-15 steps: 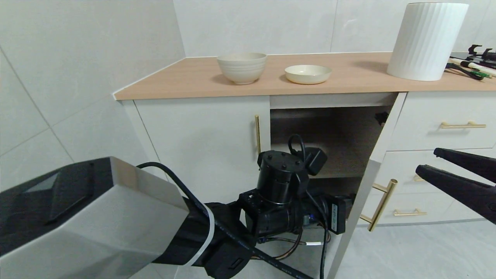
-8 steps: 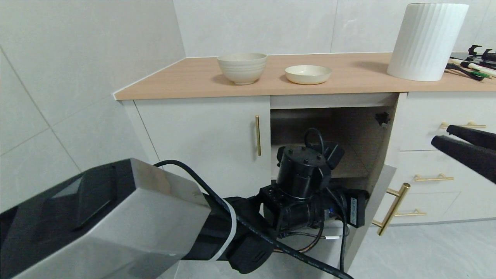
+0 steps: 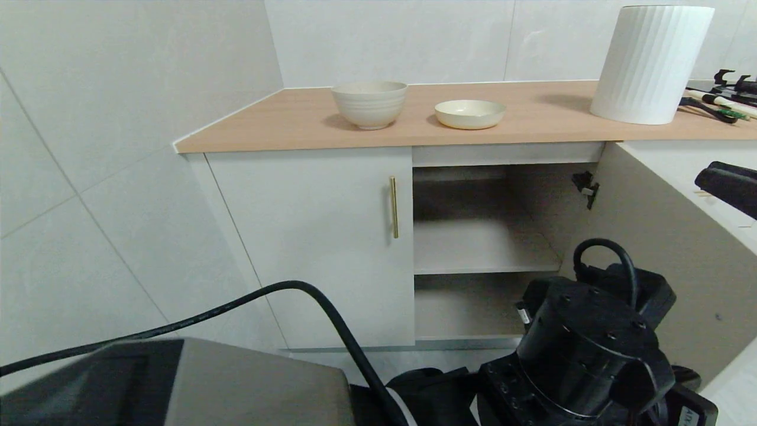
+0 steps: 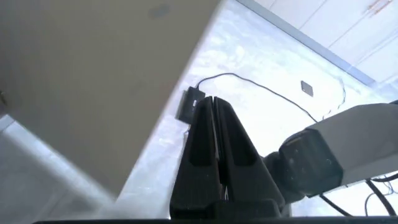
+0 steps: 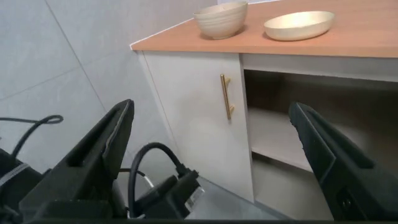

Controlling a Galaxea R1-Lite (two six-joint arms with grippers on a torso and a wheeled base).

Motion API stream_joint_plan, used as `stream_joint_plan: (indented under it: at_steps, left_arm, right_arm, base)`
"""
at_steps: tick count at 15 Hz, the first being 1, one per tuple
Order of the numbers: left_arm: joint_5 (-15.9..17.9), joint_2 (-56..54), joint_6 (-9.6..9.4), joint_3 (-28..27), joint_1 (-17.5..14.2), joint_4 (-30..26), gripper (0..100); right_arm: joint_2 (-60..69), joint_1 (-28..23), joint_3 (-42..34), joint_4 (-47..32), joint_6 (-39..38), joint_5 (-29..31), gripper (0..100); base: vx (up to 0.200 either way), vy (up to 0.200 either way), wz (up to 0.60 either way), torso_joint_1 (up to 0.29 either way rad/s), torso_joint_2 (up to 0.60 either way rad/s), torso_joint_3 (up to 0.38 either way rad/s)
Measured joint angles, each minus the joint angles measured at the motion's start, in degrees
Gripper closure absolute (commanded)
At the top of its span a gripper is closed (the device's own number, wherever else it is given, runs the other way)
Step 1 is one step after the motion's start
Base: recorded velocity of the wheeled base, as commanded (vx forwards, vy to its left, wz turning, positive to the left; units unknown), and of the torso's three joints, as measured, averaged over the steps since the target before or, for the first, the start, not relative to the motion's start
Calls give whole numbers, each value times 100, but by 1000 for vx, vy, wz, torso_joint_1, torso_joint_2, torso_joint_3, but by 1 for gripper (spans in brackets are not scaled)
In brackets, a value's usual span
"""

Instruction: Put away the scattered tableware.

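Still on the surface (image 3: 284, 127), the bowl (image 3: 369, 103) and shallow dish (image 3: 470, 113) sit side by side, untouched. Below them the cabinet door (image 3: 650, 236) has swung from ajar to wide open, baring the shelf (image 3: 479, 248), so stowing can likely begin. The left arm has drawn back low at the near right, the left tool (image 4: 214, 155) pressed together and empty. The right tool (image 5: 211, 112), now higher, is spread apart and empty.

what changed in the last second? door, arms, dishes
The white right-hand cabinet door swung from partly open to wide open, toward the robot's right. The left arm, its claw shut, swept rightward alongside it. The right claw, open, rose and drew off to the right. The beige ribbed bowl and cream shallow dish stayed put on the wooden countertop.
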State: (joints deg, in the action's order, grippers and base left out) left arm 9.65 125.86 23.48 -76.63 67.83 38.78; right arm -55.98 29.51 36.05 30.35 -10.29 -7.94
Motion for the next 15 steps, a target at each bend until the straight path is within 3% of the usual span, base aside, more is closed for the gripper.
stream_joint_plan:
  at_steps: [2, 7, 9, 12, 15]
  left_arm:
    - [-128, -188, -2, 277, -269, 63, 100]
    - [-424, -924, -88, 1302, -1301, 143, 100]
    - [-499, -1495, -304, 1942, -1803, 148, 100]
    - [-528, -2393, -811, 2900, -2693, 96, 100]
    - [-525, -3355, -1022, 3669, -3533, -52, 100]
  right_arm:
    - [-20, 0, -2, -206, 0, -11, 0]
    - [-507, -7, 100, -584, 2, 13, 0]
    - [-1053, -11, 356, -619, 9, 9, 0]
    - [-1849, -30, 955, -605, 37, -38, 0]
    - [-2393, -155, 1287, -674, 79, -106, 0]
  base:
    - [0, 0, 0, 0, 0, 0]
    - [0, 0, 0, 0, 0, 0]
    - [0, 0, 0, 0, 0, 0]
    - [0, 0, 0, 0, 0, 0]
    - [0, 0, 0, 0, 0, 0]
